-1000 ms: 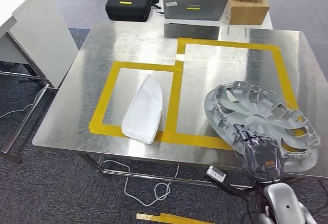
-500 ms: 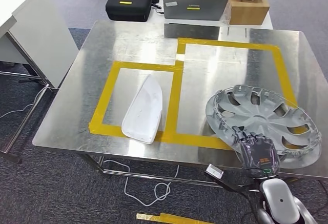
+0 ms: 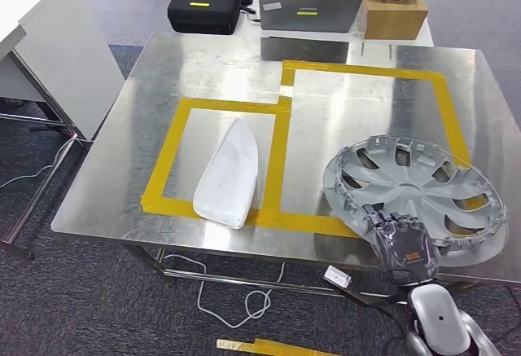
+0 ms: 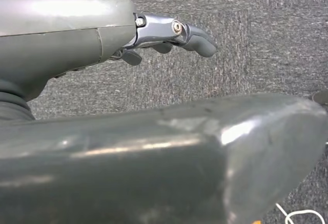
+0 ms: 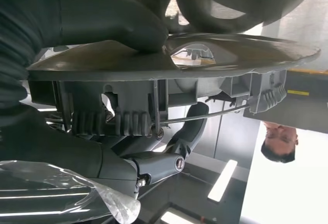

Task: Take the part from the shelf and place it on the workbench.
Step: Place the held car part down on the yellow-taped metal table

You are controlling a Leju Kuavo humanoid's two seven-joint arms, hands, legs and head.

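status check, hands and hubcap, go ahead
Right hand grips hubcap at near rim, over workbench by right taped box. Left hand open, hanging above floor. White part well clear.

Silver-grey hubcap (image 3: 418, 189), white panel (image 3: 227, 175), yellow tape (image 3: 279, 156) — steel-bright workbench (image 3: 123, 169), perhaps brushed.

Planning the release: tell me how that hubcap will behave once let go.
The hubcap looks like thin molded plastic with open spokes, so probably light and slightly flexible. The right hand grips only its near rim, so it may tip down. Being round but shallow, it should settle flat on the table.
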